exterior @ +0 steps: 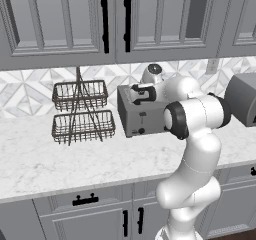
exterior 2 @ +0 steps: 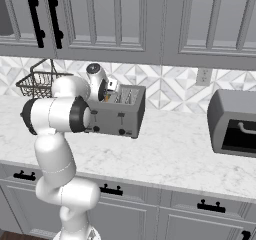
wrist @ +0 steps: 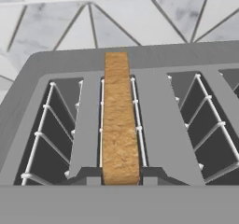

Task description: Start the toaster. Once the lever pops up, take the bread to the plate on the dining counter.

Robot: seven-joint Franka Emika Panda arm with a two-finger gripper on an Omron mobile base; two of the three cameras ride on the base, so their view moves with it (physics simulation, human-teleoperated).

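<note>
Your fingers (wrist: pixel 120 175) are clamped on the thin golden-brown slice of bread (wrist: pixel 119 120), one dark tip on each side of its near end. It stands in the second slot from the left of the boxy grey metal toaster (exterior 2: pixel 120 113), which sits on the white marble table (exterior 2: pixel 170 154) against the tiled wall.

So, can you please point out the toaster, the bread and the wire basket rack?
toaster (exterior 2: pixel 120 119): right base view, front panel.
bread (wrist: pixel 119 120): hand view, top edge of the slice.
wire basket rack (exterior: pixel 82 126): left base view, lower basket.
</note>
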